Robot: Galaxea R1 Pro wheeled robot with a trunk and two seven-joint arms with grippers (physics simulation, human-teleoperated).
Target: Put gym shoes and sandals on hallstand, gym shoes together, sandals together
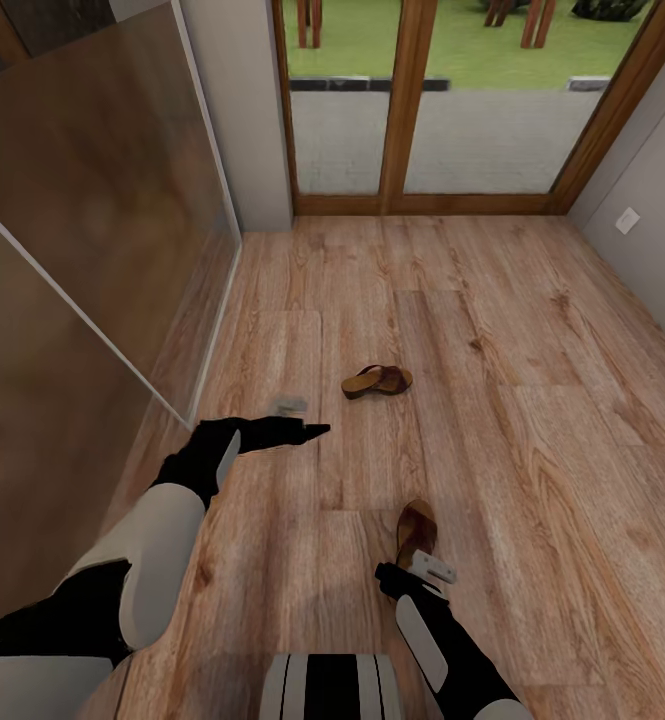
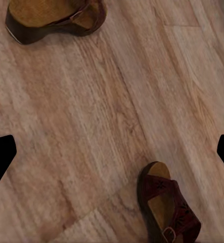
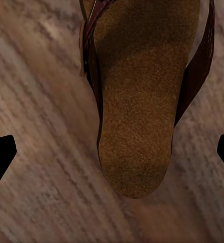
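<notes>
Two brown sandals lie on the wood-plank corridor floor [image 1: 532,400]. The far sandal [image 1: 377,381] rests mid-floor on its own, and it also appears in the left wrist view [image 2: 168,208]. The near sandal [image 1: 415,530] lies just ahead of my right gripper [image 1: 410,575], which hovers open over its heel end. The right wrist view looks straight down on its tan footbed [image 3: 142,101], with a black fingertip at each side. My left gripper [image 1: 310,432] hangs open above bare planks, left of the far sandal. The gym shoes and the hallstand are out of view.
Tall brown reflective sliding panels [image 1: 92,250] line the left side. Wood-framed glass doors [image 1: 407,110] close the far end, with grass outside. A grey wall with a socket [image 1: 627,220] runs along the right. Open floor lies to the right of the sandals.
</notes>
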